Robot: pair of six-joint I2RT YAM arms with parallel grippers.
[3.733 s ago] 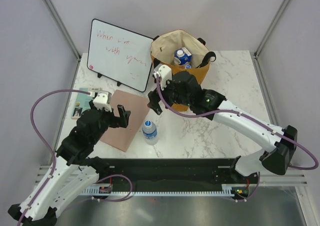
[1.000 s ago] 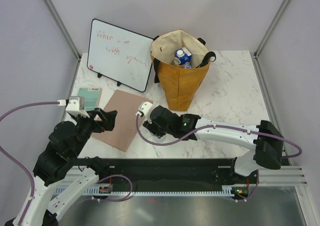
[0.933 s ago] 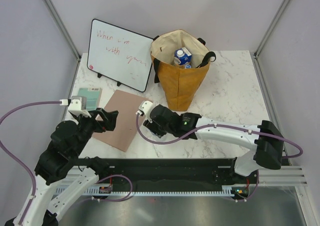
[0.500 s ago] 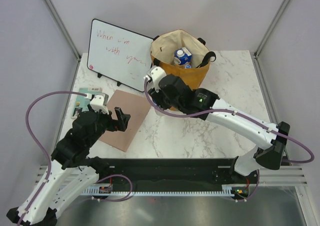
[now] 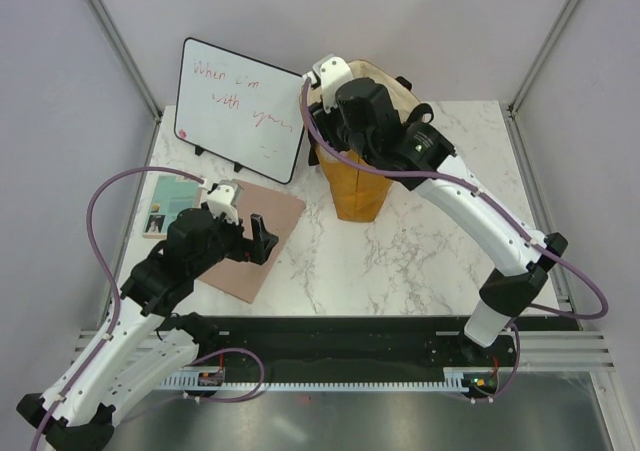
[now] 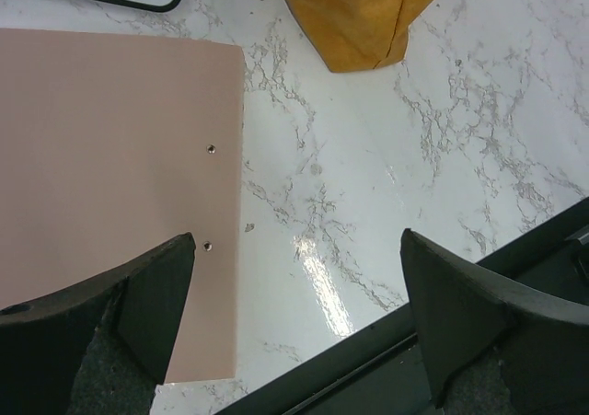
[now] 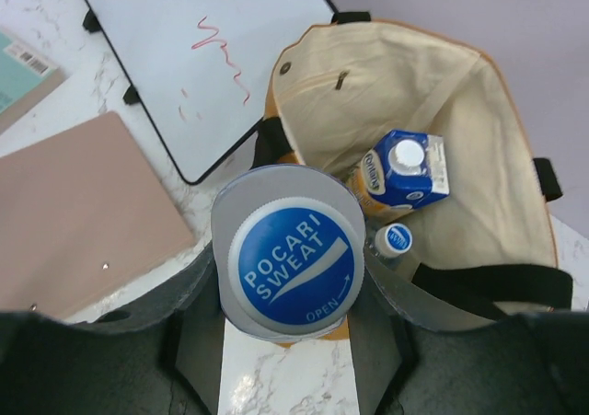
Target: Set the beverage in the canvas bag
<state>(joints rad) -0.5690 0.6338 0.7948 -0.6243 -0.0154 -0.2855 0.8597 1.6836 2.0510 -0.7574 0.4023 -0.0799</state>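
Observation:
My right gripper (image 7: 290,282) is shut on the beverage, a clear bottle with a blue Pocari Sweat cap (image 7: 291,268), held upright by the neck. It hangs above the near-left rim of the canvas bag (image 7: 433,84), a mustard tote with cream lining and black straps. In the top view the right wrist (image 5: 360,111) covers that side of the bag (image 5: 365,191) and hides the bottle. A blue-and-white carton (image 7: 405,167) and a small capped bottle (image 7: 398,238) lie inside the bag. My left gripper (image 6: 299,314) is open and holds nothing, well above the table by the pink board's edge.
A whiteboard (image 5: 240,106) with red writing leans at the back left, close to the bag. A pink board (image 5: 280,211) lies flat in front of it, and a teal book (image 5: 170,199) sits at the left edge. A black rail (image 5: 330,331) runs along the table front.
My right arm has lifted the bottle from the table's front middle up and back to above the bag's rim. The left arm has swung slightly right over the pink board.

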